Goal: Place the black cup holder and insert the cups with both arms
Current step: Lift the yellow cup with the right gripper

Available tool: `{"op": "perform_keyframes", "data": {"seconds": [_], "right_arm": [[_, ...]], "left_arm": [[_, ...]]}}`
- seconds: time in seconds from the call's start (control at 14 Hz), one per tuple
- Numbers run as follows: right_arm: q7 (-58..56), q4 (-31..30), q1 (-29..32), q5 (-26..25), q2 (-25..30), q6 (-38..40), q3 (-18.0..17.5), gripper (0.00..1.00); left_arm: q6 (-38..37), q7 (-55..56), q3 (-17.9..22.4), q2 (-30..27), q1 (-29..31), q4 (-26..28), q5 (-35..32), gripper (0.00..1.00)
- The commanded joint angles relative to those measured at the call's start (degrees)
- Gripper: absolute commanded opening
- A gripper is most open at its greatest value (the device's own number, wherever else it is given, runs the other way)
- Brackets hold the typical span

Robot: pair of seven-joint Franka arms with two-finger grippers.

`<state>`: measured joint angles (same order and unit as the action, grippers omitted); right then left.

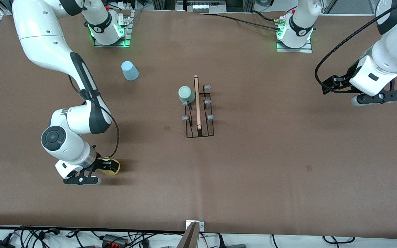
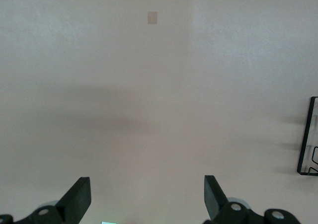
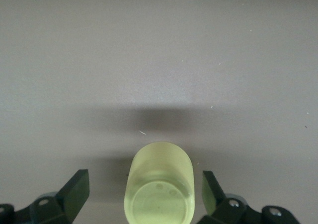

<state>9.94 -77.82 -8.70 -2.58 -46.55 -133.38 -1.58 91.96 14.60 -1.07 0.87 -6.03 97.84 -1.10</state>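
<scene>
The yellow cup (image 3: 160, 184), standing upside down, is straddled by the right gripper (image 3: 144, 194), spread wide and not yet clenched, while the left gripper (image 2: 147, 196) waits released.

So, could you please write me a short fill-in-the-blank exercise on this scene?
1. The mint green cup sits on a prong of the black cup holder; the other ____ prongs are bare.
2. The right gripper, open, straddles the ____ cup.
3. The light blue cup stands ____ the rack.
4. The left gripper holds ____.

Answers: five; yellow; outside; nothing
</scene>
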Motion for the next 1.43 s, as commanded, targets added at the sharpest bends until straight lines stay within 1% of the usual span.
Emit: {"op": "perform_keyframes", "data": {"seconds": [0.0,0.57,0.93,1.0,1.07,1.14,1.21,1.29,1.36], "right_arm": [[-2.99,-1.19,1.31,-0.85,-0.47,-1.89,-0.53,1.00],[-3.61,-1.81,0.79,-0.94,-0.47,-1.71,-0.70,1.00],[-4.66,-2.16,0.96,-0.94,-0.38,-1.45,-0.79,1.00],[-4.84,-2.16,1.05,-0.94,-0.38,-1.45,-0.79,0.94],[-5.10,-2.16,0.96,-0.94,-0.38,-1.45,-0.79,0.78],[-5.11,-2.16,0.96,-0.94,-0.47,-1.36,-0.79,0.58],[-5.11,-2.16,0.87,-0.94,-0.38,-1.36,-0.79,0.42],[-5.54,-2.16,0.70,-0.94,-0.38,-1.36,-0.79,0.34],[-6.16,-2.16,0.18,-0.94,0.14,-0.58,-0.88,0.32]], "left_arm": [[-0.73,-0.10,-0.07,-1.31,0.23,0.42,0.66,1.00],[-0.73,-0.28,-0.16,-1.31,0.23,0.33,0.66,1.00],[-1.87,-0.54,-0.07,-1.13,0.23,-1.42,0.40,1.00],[-1.70,-0.54,-0.07,-1.04,0.14,-1.60,0.40,1.00],[-1.69,-0.54,-0.07,-0.96,0.14,-1.95,0.22,1.00],[-1.78,-0.54,-0.07,-1.13,0.32,-1.87,0.31,1.00],[-1.78,-0.45,0.02,-1.13,0.32,-1.87,0.40,1.00],[-1.78,-0.28,-0.07,-1.13,0.32,-1.95,0.40,1.00],[-1.78,-0.28,-0.16,-1.22,0.23,-1.87,0.40,1.00]]}}
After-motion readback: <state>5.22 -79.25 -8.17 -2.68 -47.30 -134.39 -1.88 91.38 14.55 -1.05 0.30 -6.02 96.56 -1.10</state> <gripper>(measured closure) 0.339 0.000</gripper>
